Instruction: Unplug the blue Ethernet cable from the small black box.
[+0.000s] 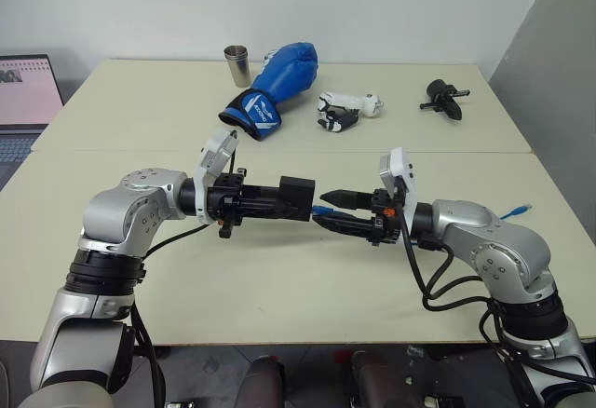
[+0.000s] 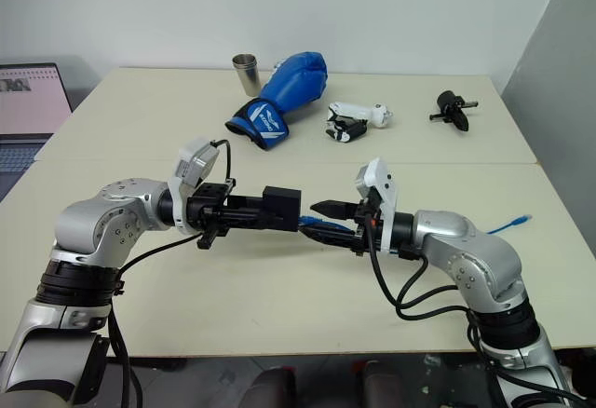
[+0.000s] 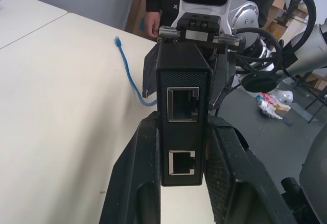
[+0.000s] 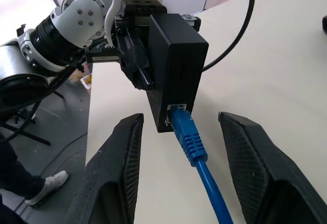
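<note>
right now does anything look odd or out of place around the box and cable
Nothing looks damaged or spilled. The black box is clamped in the left hand above the table, and the blue cable is plugged into it, passing between the open fingers of the right hand. The cable's free end lies near the table's right edge.

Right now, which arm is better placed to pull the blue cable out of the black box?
The right. Its gripper stands open with the blue cable and its plug between the jaws, still seated in the black box. The left gripper is shut on the box, so it should just hold steady.
</note>
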You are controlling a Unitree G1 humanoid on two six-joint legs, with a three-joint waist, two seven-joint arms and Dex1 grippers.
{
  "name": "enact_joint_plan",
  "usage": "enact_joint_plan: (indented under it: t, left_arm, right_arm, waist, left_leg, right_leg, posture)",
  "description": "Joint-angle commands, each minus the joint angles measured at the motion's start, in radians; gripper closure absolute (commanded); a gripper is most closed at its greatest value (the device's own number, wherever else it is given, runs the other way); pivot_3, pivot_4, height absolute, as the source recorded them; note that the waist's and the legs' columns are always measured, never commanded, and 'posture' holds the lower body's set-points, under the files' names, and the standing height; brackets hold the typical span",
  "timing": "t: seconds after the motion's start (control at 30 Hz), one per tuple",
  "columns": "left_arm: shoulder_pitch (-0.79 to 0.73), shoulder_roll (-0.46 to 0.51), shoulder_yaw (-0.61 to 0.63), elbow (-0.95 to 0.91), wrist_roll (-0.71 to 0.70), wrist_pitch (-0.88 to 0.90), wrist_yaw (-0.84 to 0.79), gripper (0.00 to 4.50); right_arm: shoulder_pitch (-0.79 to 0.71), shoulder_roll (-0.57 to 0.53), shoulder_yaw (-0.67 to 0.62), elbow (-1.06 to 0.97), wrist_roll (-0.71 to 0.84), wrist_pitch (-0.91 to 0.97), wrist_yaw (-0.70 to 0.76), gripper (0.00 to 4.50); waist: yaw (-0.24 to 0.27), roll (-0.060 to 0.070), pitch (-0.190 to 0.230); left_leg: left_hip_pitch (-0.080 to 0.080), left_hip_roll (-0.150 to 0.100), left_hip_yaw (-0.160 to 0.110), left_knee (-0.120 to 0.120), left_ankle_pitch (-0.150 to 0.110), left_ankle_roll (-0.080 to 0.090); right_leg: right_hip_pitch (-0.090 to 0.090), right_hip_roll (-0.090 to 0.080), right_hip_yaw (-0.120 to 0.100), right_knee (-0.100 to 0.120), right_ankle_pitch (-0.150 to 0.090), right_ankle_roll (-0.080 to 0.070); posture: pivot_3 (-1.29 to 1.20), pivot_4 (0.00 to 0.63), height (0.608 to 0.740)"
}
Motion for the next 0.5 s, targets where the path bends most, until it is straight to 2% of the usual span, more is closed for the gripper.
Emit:
enact_joint_plan:
  t: [0.03, 0.5]
  left_arm:
    - [-0.024, 0.011, 0.028, -0.019, -0.006, 0.003, -0.004, 3.73]
    - [-0.019, 0.000, 0.029, -0.029, -0.011, 0.007, 0.013, 3.73]
  right_arm:
    - [-0.028, 0.007, -0.022, 0.007, 0.020, 0.002, 0.013, 2.03]
    - [-0.041, 0.004, -0.011, 0.018, 0.010, 0.006, 0.042, 2.03]
  waist:
    - [0.000, 0.000, 0.000]
    - [0.000, 0.000, 0.000]
  left_leg:
    - [0.000, 0.000, 0.000, 0.000, 0.000, 0.000]
    - [0.000, 0.000, 0.000, -0.001, 0.000, 0.000]
  right_leg:
    - [0.000, 0.000, 0.000, 0.000, 0.000, 0.000]
    - [0.000, 0.000, 0.000, 0.000, 0.000, 0.000]
  posture:
    - [0.00, 0.150, 0.740]
    - [0.00, 0.150, 0.740]
